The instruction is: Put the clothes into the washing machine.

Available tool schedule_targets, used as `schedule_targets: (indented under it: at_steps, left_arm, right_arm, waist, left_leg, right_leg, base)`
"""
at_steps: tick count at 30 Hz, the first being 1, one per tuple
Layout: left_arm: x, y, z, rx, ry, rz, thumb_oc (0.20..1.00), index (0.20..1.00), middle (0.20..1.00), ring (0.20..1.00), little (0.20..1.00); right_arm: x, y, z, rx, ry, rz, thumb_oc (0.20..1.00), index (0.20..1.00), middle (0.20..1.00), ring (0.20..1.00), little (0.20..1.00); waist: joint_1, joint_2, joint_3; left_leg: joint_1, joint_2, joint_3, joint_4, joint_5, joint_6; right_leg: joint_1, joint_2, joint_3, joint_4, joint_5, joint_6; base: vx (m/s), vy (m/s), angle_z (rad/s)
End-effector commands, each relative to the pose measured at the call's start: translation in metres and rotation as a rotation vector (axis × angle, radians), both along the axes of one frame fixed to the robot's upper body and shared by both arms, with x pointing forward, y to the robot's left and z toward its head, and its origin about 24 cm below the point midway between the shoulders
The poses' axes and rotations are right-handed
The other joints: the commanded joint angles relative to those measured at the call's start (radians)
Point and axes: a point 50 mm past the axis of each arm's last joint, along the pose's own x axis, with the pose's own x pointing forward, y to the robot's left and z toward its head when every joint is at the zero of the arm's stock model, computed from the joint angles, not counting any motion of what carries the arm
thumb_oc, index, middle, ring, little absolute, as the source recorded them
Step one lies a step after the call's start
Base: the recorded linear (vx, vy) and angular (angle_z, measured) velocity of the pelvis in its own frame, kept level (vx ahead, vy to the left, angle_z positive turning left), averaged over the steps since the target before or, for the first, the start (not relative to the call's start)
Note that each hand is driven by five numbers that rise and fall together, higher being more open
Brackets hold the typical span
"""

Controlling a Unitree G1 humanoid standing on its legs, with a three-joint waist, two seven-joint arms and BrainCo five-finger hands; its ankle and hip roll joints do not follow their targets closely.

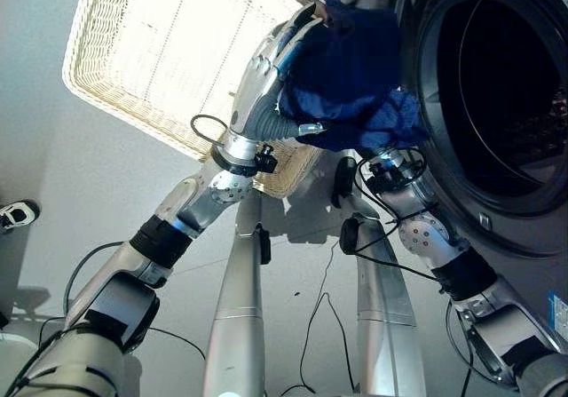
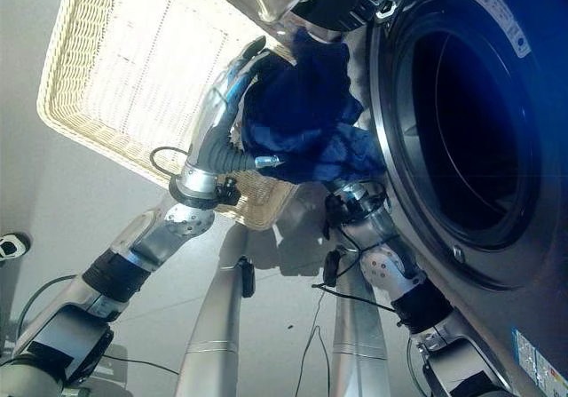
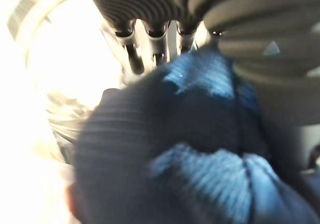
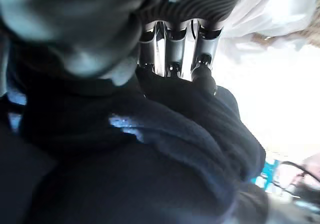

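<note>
The right hand holds, and the left hand is letting go of, one bundle of dark blue ribbed knit cloth, bunched between them at the rim of the round dark opening of the grey washing machine.

Left hand: I see its silver fingers laid along the side of the bundle away from the machine, and in the left wrist view the fingers bend down onto the top fold of the cloth, but I read them as opening to let go of the garment.

Right hand: it comes up beneath the bundle. In the right wrist view its fingers press down into the dark cloth and the thumb side is buried under a fold. I judge this a hold, though the tips are partly hidden.

Key relation: the cloth lies between the two sets of fingers, the drum opening lies just beyond the bundle on the right hand's side, and the pale woven wicker basket lies behind the left hand's fingers. The bundle's long axis runs roughly from the left fingers down toward the right wrist, across the door rim. I judge the right hand nearer the opening, so the coming push goes away from the basket, into the drum.
</note>
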Motion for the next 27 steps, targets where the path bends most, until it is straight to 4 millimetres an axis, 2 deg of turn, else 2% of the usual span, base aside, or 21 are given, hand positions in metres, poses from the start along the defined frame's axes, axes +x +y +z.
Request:
schedule_targets:
  at_steps: [1,12,18,21,27]
  left_arm:
    - [-0.011,-0.004,0.008,-0.057,-0.057,-0.038,1.0,1.0,1.0,1.0,1.0]
    - [-0.004,0.01,0.002,-0.108,0.011,0.022,1.0,1.0,1.0,1.0,1.0]
    - [-0.003,0.026,-0.001,-0.297,0.015,0.004,1.0,1.0,1.0,1.0,1.0]
    - [0.002,0.036,-0.006,-0.436,0.044,-0.005,1.0,1.0,1.0,1.0,1.0]
    - [0.032,0.055,-0.022,-0.589,0.124,0.138,1.0,1.0,1.0,1.0,1.0]
  right_arm:
    - [-0.031,0.0,0.037,0.145,-0.245,0.06,0.2,0.2,0.2,0.2,0.2]
    - [-0.036,-0.02,0.041,0.246,-0.3,0.024,0.2,0.2,0.2,0.2,0.2]
    - [-0.03,-0.028,0.036,0.284,-0.268,-0.044,0.2,0.2,0.2,0.2,0.2]
    - [-0.019,-0.032,0.028,0.312,-0.181,-0.079,0.2,0.2,0.2,0.2,0.2]
    - [0.026,-0.058,0.002,0.404,0.116,-0.203,0.2,0.2,0.2,0.2,0.2]
  waist:
    - [-0.009,0.001,-0.02]
    - [-0.013,0.005,-0.02]
    - [-0.013,0.005,-0.02]
    - [-0.013,0.006,-0.02]
    - [-0.017,0.01,-0.02]
  left_leg:
    - [-0.017,-0.07,-0.017,0.137,-0.112,0.013]
    - [-0.016,-0.063,-0.004,0.138,-0.111,0.011]
    - [-0.015,-0.058,-0.001,0.136,-0.11,0.008]
    - [-0.017,-0.055,0.001,0.14,-0.109,0.005]
    - [-0.014,-0.047,0.014,0.143,-0.106,-0.007]
  right_leg:
    - [0.081,0.015,-0.055,-0.254,0.212,0.134]
    - [0.082,0.012,-0.054,-0.252,0.215,0.137]
    - [0.082,0.01,-0.054,-0.254,0.218,0.138]
    - [0.08,0.01,-0.054,-0.25,0.217,0.137]
    - [0.082,0.013,-0.051,-0.244,0.218,0.136]
  base:
    - [0.0,0.003,0.04]
    - [0.0,0.001,0.01]
    - [0.0,0.0,0.0]
    - [0.0,0.0,0.0]
    - [0.0,0.012,0.0]
